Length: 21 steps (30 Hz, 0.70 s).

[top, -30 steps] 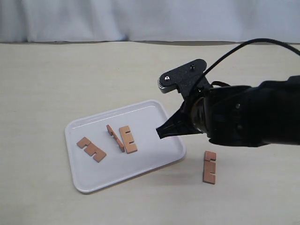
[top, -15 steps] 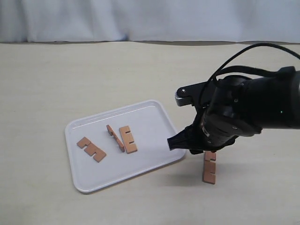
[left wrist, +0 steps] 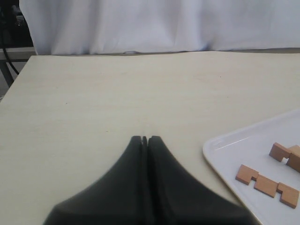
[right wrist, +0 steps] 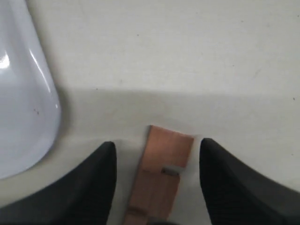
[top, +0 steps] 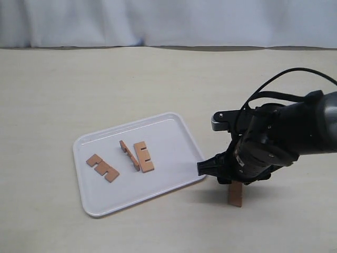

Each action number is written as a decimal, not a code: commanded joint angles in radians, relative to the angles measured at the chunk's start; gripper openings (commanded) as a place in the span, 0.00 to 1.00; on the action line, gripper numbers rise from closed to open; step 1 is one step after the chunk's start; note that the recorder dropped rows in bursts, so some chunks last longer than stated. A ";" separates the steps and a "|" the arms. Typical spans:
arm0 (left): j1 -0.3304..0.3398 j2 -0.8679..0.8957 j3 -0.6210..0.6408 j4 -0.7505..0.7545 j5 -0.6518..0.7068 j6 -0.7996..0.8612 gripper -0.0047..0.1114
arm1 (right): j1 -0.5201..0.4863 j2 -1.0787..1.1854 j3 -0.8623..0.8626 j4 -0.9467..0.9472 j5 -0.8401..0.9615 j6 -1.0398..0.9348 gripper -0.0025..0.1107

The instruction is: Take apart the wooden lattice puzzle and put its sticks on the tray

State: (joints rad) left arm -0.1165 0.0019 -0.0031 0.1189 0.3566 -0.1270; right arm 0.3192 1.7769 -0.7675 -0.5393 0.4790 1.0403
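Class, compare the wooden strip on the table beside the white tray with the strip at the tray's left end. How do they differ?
The reddish-brown notched wooden strip on the table lies outside the white plastic tray; the matching strip at the tray's left end lies inside it. The table strip sits between the open fingers of the right hand; the tray strip has no hand near. Both lie flat.

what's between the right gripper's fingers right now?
One stick, lying on the table beside the tray. The right gripper is open and straddles it, with a bare gap on each side. The right wrist view shows this.
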 commanded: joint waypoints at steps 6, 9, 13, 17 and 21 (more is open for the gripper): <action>0.000 -0.002 0.003 0.001 -0.008 -0.002 0.04 | -0.005 0.040 0.005 -0.048 -0.014 0.047 0.48; 0.000 -0.002 0.003 0.001 -0.008 -0.002 0.04 | -0.005 0.040 0.005 -0.048 -0.014 0.047 0.37; 0.000 -0.002 0.003 0.001 -0.008 -0.002 0.04 | -0.005 0.040 0.005 -0.044 -0.018 0.089 0.24; 0.000 -0.002 0.003 0.001 -0.008 -0.002 0.04 | -0.005 0.040 0.005 0.005 -0.052 0.005 0.24; 0.000 -0.002 0.003 0.001 -0.008 -0.002 0.04 | -0.005 0.040 0.005 0.008 -0.062 -0.044 0.14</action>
State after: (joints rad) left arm -0.1165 0.0019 -0.0031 0.1189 0.3566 -0.1270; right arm 0.3192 1.8069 -0.7675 -0.5506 0.4437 1.0404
